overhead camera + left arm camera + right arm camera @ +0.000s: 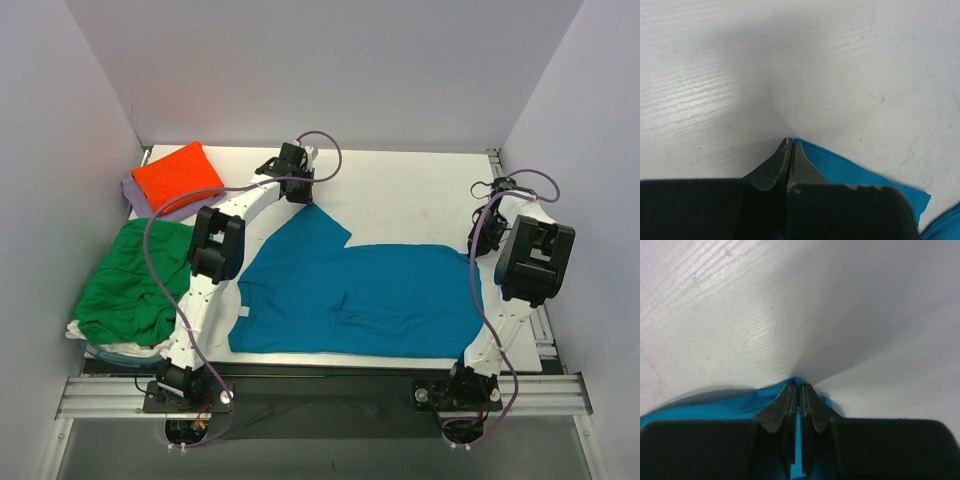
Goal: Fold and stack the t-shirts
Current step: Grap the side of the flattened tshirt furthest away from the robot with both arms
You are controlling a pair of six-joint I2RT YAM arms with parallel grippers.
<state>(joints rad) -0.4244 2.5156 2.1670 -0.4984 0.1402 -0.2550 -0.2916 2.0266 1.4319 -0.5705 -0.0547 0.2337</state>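
Observation:
The teal-blue t-shirt (350, 290) lies spread flat across the middle of the white table. My left gripper (303, 198) is down at the shirt's far left corner. In the left wrist view it (790, 142) is shut, with the teal cloth (850, 172) running out from its tips. My right gripper (478, 243) sits at the shirt's far right corner. In the right wrist view it (799, 386) is shut on the teal cloth (700, 410), and a strip shows between the fingers.
A folded orange t-shirt (178, 175) rests on a lavender one (135, 197) at the back left. A crumpled green t-shirt (135, 280) lies on a white one (105, 350) at the left edge. Grey walls enclose the table (420, 190).

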